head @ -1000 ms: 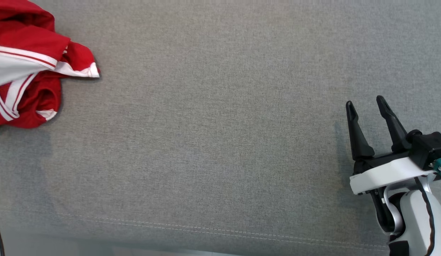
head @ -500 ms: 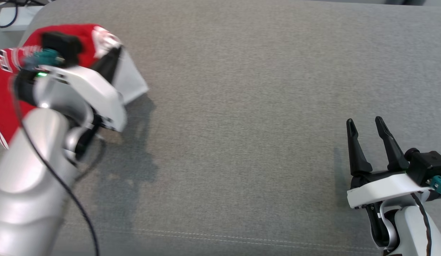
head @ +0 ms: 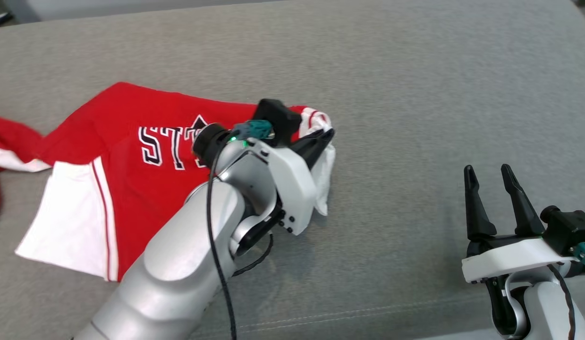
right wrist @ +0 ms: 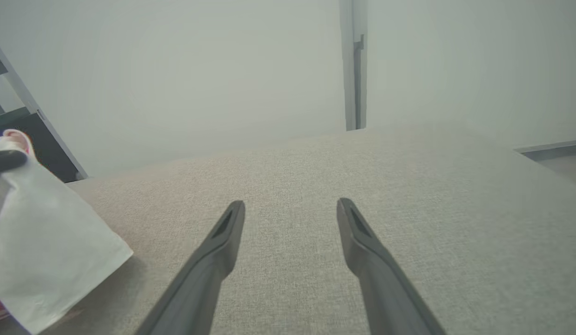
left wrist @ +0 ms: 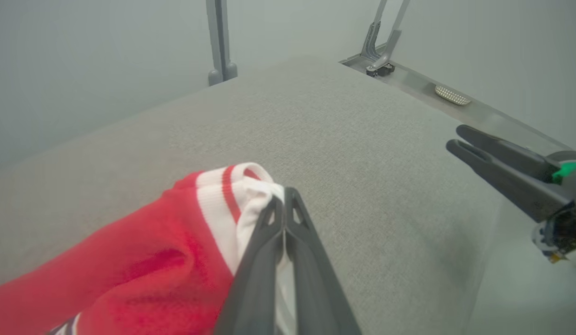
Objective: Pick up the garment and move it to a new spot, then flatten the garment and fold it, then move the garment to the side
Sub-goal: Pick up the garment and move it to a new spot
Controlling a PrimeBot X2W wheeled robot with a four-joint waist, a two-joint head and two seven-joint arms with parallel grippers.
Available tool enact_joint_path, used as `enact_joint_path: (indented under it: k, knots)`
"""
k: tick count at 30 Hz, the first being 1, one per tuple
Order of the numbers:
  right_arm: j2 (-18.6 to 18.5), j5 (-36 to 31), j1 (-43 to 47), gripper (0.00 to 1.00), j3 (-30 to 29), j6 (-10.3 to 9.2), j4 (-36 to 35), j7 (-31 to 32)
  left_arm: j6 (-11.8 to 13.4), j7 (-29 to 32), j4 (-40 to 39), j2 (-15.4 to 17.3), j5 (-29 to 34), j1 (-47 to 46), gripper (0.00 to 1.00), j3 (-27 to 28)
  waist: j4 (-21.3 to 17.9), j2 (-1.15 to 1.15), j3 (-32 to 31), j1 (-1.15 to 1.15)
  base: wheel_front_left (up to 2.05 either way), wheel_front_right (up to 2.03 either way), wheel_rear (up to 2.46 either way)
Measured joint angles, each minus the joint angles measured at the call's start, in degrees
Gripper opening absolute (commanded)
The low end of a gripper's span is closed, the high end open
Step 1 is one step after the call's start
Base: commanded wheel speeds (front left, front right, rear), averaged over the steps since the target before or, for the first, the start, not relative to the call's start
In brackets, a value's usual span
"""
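On grey cushion [head: 415,85], left of centre: red garment [head: 131,137], white trim, black lettering up. Roughly spread, long axis left to right across the head view. Far left end crumpled; white panel at near-left edge flat.

At left gripper [left wrist: 284,193]: clamped tight on garment's rightmost edge, striped red-and-white trim bunched at the tips, no gap between the fingers in the wrist view. Edge raised a little off cushion there; white flap hanging below the grip, lower corner at or near the cushion.

At right gripper [head: 487,169]: fully open, nothing held, low over bare cushion, well apart from garment, fingers pointing away from robot.

Step in hand, by judgement: relocation of garment, first part of task. Flattening and folding not yet begun.

Key relation: whole length of garment trailing to the left of left gripper; bare cushion ahead, to the right. Pull along the long axis likely to straighten the body; crumpled left end likely to need separate work. Nearer to garment: left arm, by far. For right arm, a stretch of bare cushion to cross before any shared grip on the right edge.

Risk: pinch on trim alone; possible slip under drag on rough upholstery.
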Motion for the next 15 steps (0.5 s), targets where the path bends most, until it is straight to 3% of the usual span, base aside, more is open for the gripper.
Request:
enact_joint_path:
  k: [7, 15]
  knots:
    - [0.4, 1.8, -0.3, 1.00, 1.7, 0.00, 0.3, -0.5, -1.0, -0.6, 5.0, -2.4, -0.4, -5.8, 0.00, -3.2, -8.8, 0.00, 1.0, 0.00, 0.00, 0.00, 0.00]
    - [1.0, 5.3, -0.3, 1.00, 3.7, 0.00, 1.3, -0.5, -1.3, -1.1, 12.4, -2.7, -2.0, -7.9, 0.00, -4.7, -19.0, 0.00, 3.1, 0.00, 0.00, 0.00, 0.00]
